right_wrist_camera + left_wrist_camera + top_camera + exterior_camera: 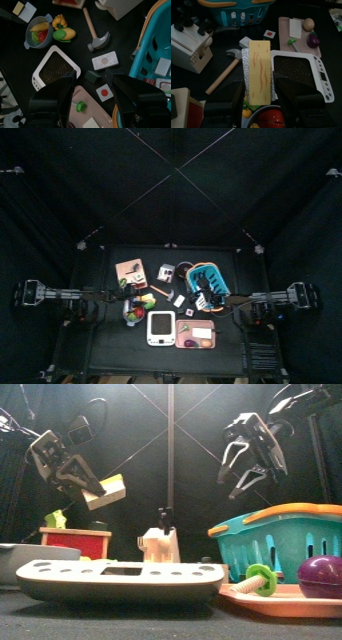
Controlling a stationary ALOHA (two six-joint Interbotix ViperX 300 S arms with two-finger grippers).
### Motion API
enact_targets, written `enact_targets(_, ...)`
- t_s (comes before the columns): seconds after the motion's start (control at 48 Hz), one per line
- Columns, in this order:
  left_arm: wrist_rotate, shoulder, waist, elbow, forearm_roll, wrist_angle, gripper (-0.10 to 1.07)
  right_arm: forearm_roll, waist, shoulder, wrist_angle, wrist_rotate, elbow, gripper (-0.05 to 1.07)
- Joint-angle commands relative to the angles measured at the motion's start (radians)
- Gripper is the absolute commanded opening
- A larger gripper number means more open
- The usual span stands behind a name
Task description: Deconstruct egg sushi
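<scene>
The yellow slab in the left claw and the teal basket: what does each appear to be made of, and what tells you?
Yellow slab: probably painted wood or plastic, matte, with brownish streaks like a toy omelette.
Teal basket: looks like moulded plastic, smooth, with slotted walls and an orange rim.

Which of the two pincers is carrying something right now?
The left pincer: it grips the yellow egg slab lifted above the table. The right pincer hangs open and empty over the teal basket.

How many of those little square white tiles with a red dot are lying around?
1. One red-dot tile lies on the table beside the pink cutting board near the right gripper. More may be hidden.
</scene>
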Motion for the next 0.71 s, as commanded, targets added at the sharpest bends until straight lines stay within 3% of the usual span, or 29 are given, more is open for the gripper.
enact_targets(0.0,0.002,0.008,-0.008,-0.025,0.003,-0.012,0.70,-0.074,-0.002,-0.014,-0.048,-0.003,-0.009,0.85)
enact_targets(0.125,0.005,0.055,-0.051,-0.058,0.018,-0.021,0.70,-0.241,-0.002,0.005,-0.187,0.005,-0.017,0.85)
enact_targets(0.292,0.014,0.141,-0.072,-0.133,0.052,-0.048,0.70,-0.376,-0.002,0.074,-0.322,0.008,-0.052,0.85)
enact_targets(0.458,0.014,0.207,-0.074,-0.173,0.055,-0.089,0.70,-0.439,-0.002,0.164,-0.325,-0.002,-0.126,0.85)
enact_targets(0.688,0.015,0.222,-0.072,-0.192,0.055,-0.118,0.70,-0.571,0.005,0.262,-0.325,-0.002,-0.230,0.85)
